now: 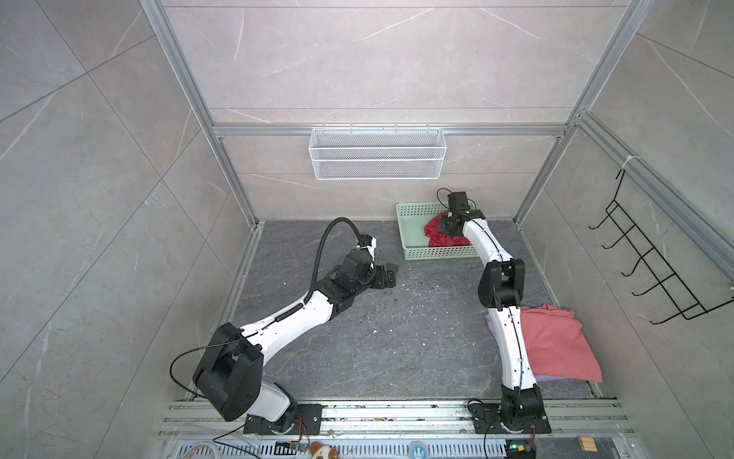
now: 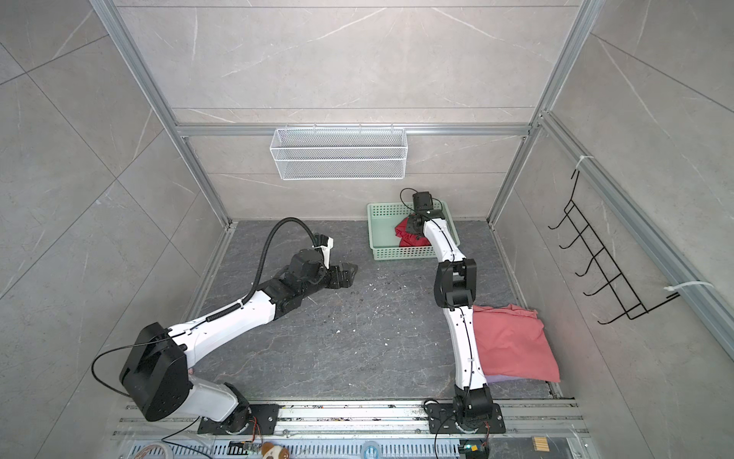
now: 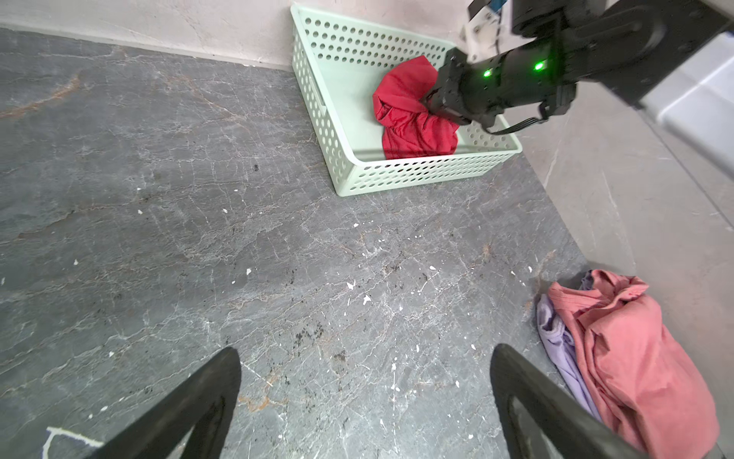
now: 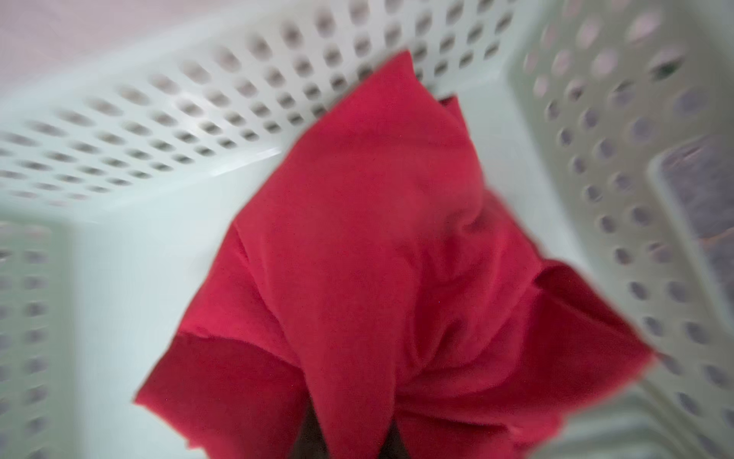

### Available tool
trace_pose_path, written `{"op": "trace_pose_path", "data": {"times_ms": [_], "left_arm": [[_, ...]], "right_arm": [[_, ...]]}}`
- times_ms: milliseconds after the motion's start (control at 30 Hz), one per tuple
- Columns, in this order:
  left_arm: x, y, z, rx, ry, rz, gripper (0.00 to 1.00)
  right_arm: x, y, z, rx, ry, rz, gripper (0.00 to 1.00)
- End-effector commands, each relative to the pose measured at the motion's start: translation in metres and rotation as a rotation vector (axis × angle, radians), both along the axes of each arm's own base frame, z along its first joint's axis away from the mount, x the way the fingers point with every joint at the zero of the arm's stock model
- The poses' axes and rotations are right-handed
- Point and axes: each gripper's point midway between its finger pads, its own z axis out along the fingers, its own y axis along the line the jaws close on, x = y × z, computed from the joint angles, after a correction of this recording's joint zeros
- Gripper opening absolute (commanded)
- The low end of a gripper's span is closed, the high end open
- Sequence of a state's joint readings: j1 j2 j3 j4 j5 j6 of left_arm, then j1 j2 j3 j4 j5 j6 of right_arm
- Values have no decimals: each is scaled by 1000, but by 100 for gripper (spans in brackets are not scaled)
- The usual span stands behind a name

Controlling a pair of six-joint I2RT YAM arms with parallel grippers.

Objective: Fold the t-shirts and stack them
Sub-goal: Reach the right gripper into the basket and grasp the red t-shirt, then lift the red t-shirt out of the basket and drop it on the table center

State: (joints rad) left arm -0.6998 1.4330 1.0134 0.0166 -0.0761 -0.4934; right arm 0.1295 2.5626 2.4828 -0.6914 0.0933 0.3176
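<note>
While clamping the right gripper onto the red t-shirt inside the mint basket at one o'clock, idles the left gripper, jaws spread. Judged two-thirds done, with salmon-pink t-shirt stacked over lavender t-shirt at four o'clock; leaves red to fold, stack.

A bright red t-shirt is seen bunched up inside a mint-green basket, and the whole picture is slightly blurred. The cloth is drawn up into a peaked fold toward the camera. There it is pinched between two dark fingers of the right end effector, which are almost wholly covered by the fabric. Looser flaps are spread to either side over the basket's pale, bare floor. Perforated walls with rows of round holes are seen around the shirt on three sides. The dark grey desk is glimpsed through an opening in one wall.
</note>
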Motion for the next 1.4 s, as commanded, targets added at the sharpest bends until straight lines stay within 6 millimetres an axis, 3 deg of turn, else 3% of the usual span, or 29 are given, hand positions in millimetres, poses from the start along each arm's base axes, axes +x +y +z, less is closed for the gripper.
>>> {"op": "trace_pose_path", "data": {"times_ms": [0, 133, 300, 400, 533, 633, 767, 900, 1000, 1033, 1100, 1133, 1167, 1233, 1367], "left_arm": [[-4, 6, 33, -93, -78, 19, 100], [-14, 13, 35, -116, -87, 20, 100], [-25, 26, 40, -112, -115, 32, 100], [-32, 40, 49, -96, -153, 53, 100], [-44, 60, 58, -74, -201, 82, 100], [-54, 77, 64, -74, -233, 117, 100], [-66, 108, 71, -76, -263, 211, 99], [-80, 131, 79, -77, -291, 262, 99], [-87, 141, 80, -79, -298, 285, 99], [-88, 144, 79, -81, -297, 291, 99], [-89, 145, 75, -82, -287, 295, 99], [-89, 143, 72, -81, -276, 287, 100], [-89, 140, 68, -67, -260, 274, 99], [-88, 139, 54, -12, -193, 270, 100], [-86, 141, 20, 101, -46, 298, 100]], "right_arm": [[-3, 19, 151, 95, -319, 82, 0], [-34, 35, 209, 170, -419, 161, 0], [-97, 61, 276, 275, -522, 276, 0], [-143, 84, 303, 339, -544, 373, 0], [-203, 129, 311, 417, -508, 504, 0], [-245, 171, 291, 466, -439, 574, 0], [-283, 217, 257, 608, -348, 605, 0], [-312, 247, 228, 688, -250, 594, 0], [-312, 241, 184, 709, -158, 479, 0], [-309, 236, 163, 680, -127, 437, 7], [-304, 219, 118, 568, -53, 349, 31], [-301, 207, 101, 478, -45, 313, 58], [-299, 191, 87, 397, -34, 257, 69], [-297, 169, 80, 301, -66, 216, 75], [-302, 148, 97, 189, -110, 223, 77]]}}
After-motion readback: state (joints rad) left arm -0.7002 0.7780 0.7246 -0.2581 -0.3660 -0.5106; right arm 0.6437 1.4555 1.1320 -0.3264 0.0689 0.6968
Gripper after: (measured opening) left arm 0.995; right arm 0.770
